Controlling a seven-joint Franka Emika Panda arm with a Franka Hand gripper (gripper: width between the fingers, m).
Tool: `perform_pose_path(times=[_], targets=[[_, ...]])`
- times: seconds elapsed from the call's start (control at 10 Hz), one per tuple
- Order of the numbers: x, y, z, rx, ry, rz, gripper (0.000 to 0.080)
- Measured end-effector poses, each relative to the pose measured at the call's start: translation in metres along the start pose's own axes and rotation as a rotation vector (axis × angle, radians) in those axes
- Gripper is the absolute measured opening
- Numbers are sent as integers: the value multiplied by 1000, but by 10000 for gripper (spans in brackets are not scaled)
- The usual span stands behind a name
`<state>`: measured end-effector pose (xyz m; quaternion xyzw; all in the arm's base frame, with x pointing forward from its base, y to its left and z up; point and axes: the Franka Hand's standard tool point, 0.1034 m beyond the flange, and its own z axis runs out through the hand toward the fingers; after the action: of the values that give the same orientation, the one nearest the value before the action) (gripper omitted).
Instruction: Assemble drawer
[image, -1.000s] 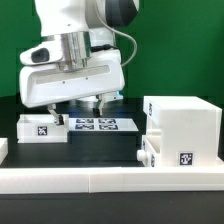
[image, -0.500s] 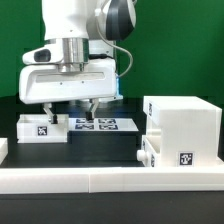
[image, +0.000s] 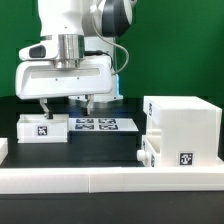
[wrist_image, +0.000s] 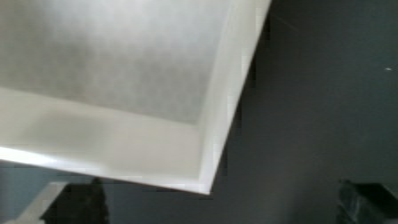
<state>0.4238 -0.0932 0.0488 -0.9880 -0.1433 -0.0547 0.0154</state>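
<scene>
White-cased, my tool hangs wide open and empty, partly over the small white open-top plastic tray at the exterior view's left of the black table. I see the large white box-like housing well apart at the exterior view's right, with a second small tray partly inside it.

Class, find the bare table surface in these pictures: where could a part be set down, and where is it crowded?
Free: the dark table strip bordered by the marker board, the tray below the open claw, the housing and the front rim. Crowded: around that tray, beneath the claw.
</scene>
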Motion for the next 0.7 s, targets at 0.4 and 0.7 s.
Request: perform_pose_path(times=[0.4,0.7], targets=[[-13,-6,3,-5,0,43,649],[-33,-10,12,-1,-15,79,649]])
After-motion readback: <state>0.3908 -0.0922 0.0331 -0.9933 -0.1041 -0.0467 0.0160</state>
